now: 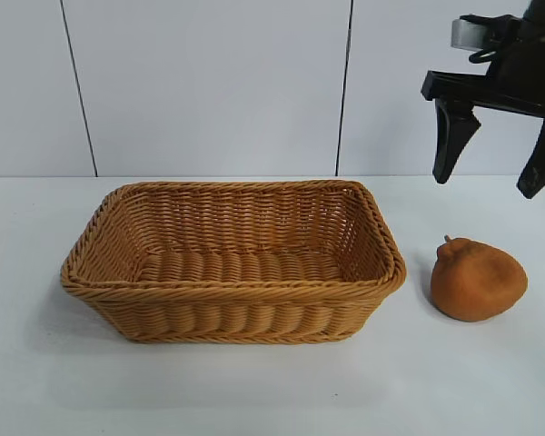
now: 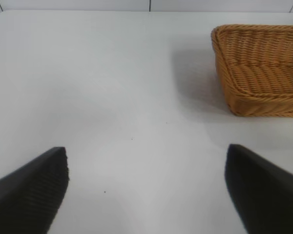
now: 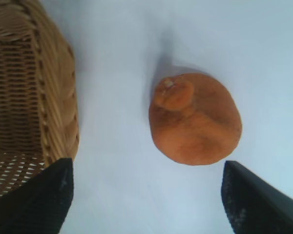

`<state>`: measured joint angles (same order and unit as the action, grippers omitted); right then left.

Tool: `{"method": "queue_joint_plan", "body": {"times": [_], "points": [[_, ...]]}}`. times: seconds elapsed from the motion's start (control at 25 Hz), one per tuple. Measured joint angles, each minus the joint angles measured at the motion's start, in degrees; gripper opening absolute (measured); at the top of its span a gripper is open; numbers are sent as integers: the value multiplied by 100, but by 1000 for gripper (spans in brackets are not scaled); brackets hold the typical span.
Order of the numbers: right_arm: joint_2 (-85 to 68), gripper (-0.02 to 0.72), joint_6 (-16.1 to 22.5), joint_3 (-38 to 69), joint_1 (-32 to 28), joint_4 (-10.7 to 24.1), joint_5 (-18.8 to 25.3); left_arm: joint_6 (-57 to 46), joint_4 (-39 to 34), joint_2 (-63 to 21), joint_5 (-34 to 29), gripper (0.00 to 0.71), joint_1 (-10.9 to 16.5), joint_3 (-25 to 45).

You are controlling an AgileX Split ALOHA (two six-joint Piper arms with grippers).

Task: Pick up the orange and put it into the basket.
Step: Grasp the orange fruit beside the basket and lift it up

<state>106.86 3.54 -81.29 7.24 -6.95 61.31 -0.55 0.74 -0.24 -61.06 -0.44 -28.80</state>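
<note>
Orange (image 1: 478, 280) sits on the worktop (image 1: 254, 391) at the basket's (image 1: 118, 292) three o'clock, apart. Right claw (image 1: 497, 165) hangs spread above it, empty. Probably firm, light, lumpy; grip across its broad middle.

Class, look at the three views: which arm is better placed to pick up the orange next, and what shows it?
The right. The right gripper hangs above the orange, jaws open and pointing down. The left gripper shows only in its own wrist view, over bare table beside the basket, with no orange in that view.
</note>
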Motion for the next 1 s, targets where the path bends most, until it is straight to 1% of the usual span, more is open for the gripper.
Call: {"method": "queue_joint_plan", "body": {"times": [0.12, 0.48, 0.76, 0.8, 0.88, 0.92, 1.0], "points": [[187, 568, 0, 0, -153, 0, 0, 0, 0, 0, 0, 618, 0, 0], [737, 568, 0, 34, -152, -59, -73, 0, 0, 0, 0, 618, 0, 0], [1416, 563, 0, 91, -152, -60, -298, 0, 0, 0, 0, 618, 0, 0], [1453, 540, 0, 91, -152, -53, -314, 0, 0, 0, 0, 618, 0, 0], [1468, 437, 0, 91, -152, -47, -339, 0, 0, 0, 0, 618, 0, 0], [1460, 348, 0, 91, -152, -40, -347, 0, 0, 0, 0, 618, 0, 0], [1423, 137, 0, 91, -152, 15, -349, 0, 0, 0, 0, 618, 0, 0]]}}
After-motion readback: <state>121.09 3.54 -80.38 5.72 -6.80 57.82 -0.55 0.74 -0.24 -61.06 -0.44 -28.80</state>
